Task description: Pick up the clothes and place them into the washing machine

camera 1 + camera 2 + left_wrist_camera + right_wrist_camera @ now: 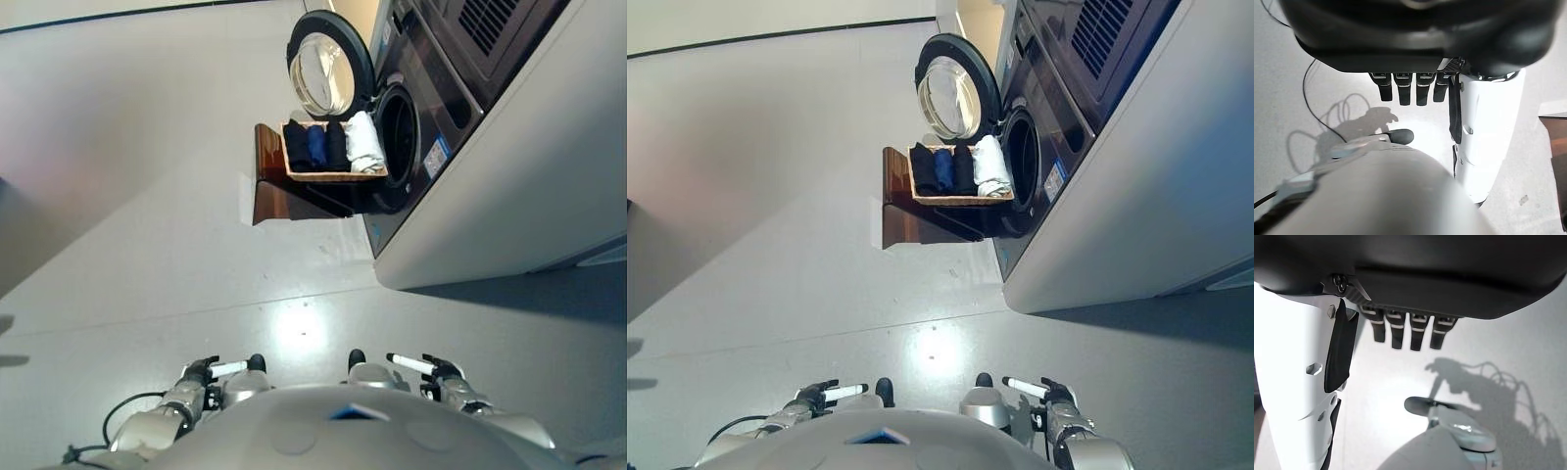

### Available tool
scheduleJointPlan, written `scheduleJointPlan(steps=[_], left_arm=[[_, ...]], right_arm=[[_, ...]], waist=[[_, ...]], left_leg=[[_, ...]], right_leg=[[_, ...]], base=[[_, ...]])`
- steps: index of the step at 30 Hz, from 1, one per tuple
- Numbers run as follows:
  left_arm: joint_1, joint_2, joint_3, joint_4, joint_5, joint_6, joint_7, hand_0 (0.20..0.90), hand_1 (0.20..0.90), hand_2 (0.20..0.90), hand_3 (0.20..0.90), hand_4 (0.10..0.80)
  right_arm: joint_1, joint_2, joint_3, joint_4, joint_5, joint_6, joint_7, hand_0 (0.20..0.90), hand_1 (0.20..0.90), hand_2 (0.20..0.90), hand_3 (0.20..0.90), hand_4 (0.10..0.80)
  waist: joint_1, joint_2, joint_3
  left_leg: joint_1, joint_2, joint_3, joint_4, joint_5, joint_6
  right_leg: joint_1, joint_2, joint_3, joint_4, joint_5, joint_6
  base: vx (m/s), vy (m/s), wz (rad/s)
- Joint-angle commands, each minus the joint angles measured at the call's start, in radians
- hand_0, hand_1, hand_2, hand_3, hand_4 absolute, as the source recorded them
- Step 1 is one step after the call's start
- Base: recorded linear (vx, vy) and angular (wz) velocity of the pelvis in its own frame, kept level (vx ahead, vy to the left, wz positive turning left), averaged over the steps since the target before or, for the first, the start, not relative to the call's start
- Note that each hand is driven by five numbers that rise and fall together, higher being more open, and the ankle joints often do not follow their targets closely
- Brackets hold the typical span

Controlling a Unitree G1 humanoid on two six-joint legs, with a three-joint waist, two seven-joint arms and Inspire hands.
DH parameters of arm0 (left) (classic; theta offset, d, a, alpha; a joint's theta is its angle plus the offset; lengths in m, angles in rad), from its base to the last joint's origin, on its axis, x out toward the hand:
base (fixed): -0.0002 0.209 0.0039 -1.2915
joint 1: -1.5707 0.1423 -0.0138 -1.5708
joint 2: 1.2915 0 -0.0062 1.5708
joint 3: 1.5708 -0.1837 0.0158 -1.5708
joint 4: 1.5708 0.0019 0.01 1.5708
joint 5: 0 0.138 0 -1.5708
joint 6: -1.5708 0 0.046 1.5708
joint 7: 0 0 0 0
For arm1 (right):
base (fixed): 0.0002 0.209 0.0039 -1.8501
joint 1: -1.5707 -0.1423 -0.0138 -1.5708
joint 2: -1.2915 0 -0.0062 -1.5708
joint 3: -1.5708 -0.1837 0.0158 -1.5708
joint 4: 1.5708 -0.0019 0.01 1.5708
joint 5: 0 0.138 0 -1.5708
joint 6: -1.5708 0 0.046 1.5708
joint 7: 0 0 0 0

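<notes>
left hand [1410, 90]: fingers straight, empty, low near body | right hand [1405, 330]: same | clothes [333, 145]: rolled dark, blue and white, in basket [333, 176] on wooden stand [279, 191] | washing machine [431, 117]: door [328, 64] open, just beside basket

Washing machine [1058, 127] upper right, door [955, 86] open, basket [960, 196] of folded clothes [965, 166] on wooden stand [906, 211], hands lower frame

head eyes – high, facing down over floor toward washing machine [460, 127] and basket [333, 149], both far, shared | wrist cams – very close behind own fingers, floor beyond
</notes>
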Motion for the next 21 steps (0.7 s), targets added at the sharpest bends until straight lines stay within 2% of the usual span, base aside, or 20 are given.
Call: scheduleJointPlan(steps=[1, 7, 21], left_arm=[[-0.055, -0.016, -0.030, 0.023, 0.034, -0.009, 0.011, 0.900, 0.900, 0.900, 0.900, 0.800], [-0.048, -0.014, -0.004, 0.029, 0.003, -0.007, 0.013, 0.900, 0.900, 0.900, 0.900, 0.800], [-0.037, -0.014, -0.004, 0.039, 0.019, -0.002, 0.015, 0.900, 0.900, 0.900, 0.900, 0.800]], right_arm=[[-0.048, 0.000, 0.015, 0.037, -0.018, 0.001, -0.015, 0.900, 0.900, 0.900, 0.900, 0.800], [-0.047, 0.000, 0.002, 0.043, -0.006, -0.003, -0.020, 0.900, 0.900, 0.900, 0.900, 0.800], [-0.046, 0.005, 0.013, 0.043, -0.014, -0.003, -0.019, 0.900, 0.900, 0.900, 0.900, 0.800]], waist=[[-0.018, -0.005, 0.004], [-0.013, 0.000, 0.005], [-0.007, -0.010, -0.001]], left_leg=[[0.022, -0.087, 0.076, -0.008, -0.037, 0.022], [0.034, -0.090, 0.080, -0.008, -0.045, 0.026], [0.039, -0.088, 0.077, -0.008, -0.049, 0.025]], right_leg=[[0.019, 0.066, -0.001, -0.001, -0.059, -0.034], [0.026, 0.062, 0.003, -0.001, -0.060, -0.033], [0.032, 0.064, 0.006, -0.001, -0.065, -0.033]], base=[[-0.005, 0.023, -0.06], [0.002, 0.013, -0.03], [0.000, 0.000, 0.00]])
